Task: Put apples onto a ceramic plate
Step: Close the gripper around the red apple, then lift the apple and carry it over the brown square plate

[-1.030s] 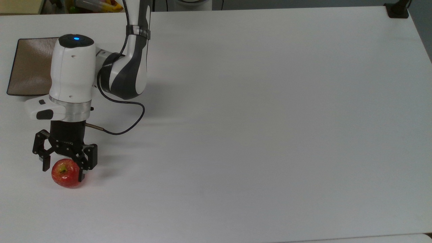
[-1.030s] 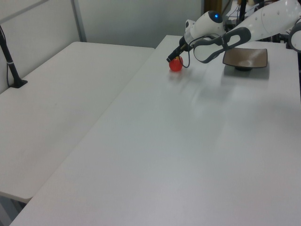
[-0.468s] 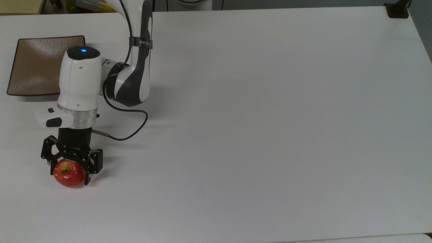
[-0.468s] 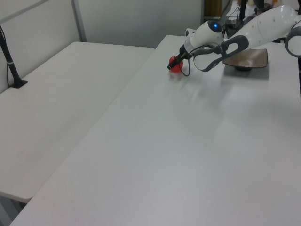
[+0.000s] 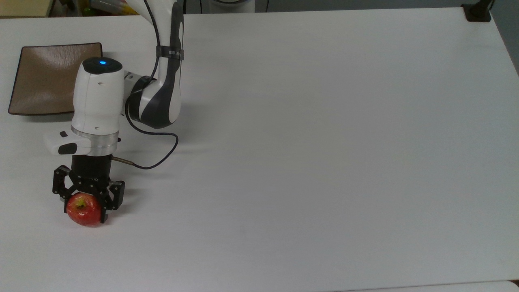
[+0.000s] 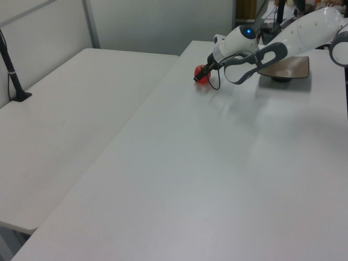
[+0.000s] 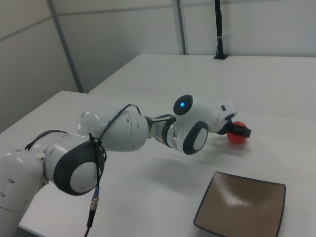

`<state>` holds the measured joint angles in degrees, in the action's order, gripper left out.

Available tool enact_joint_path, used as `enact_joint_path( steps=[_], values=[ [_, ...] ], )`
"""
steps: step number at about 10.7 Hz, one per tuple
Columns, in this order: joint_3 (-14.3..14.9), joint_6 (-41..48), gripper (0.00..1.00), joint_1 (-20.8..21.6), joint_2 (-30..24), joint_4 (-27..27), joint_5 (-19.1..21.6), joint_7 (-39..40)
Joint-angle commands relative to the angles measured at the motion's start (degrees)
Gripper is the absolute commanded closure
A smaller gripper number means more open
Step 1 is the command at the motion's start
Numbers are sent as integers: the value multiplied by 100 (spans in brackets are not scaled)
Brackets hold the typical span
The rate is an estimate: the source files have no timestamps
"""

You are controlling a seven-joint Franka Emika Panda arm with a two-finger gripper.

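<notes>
Black gripper fingers (image 5: 86, 202) clasp the red apple (image 5: 84, 210) from both sides, low on the white table (image 5: 308, 129) near the top view's lower left corner. Up at the top view's far left lies the square brown ceramic plate (image 5: 42, 77), apart from the apple, with the white arm (image 5: 97, 97) between them.

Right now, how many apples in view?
1. The apple sits on the white table between the gripper fingers, at the top view's lower left, apart from the ceramic plate. None looks hidden.
</notes>
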<state>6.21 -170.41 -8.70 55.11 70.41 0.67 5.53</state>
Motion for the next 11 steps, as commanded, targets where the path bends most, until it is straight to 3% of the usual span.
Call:
enact_joint_path(
  steps=[1,3,7,11],
  values=[
    [3,-80,66,-35,53,-80,-400,-43],
    [-6,-62,67,-36,-52,-37,-401,-61],
    [-14,51,67,26,-894,463,-252,-87],
    [-49,1428,67,35,-2220,1017,-181,-87]
  ],
)
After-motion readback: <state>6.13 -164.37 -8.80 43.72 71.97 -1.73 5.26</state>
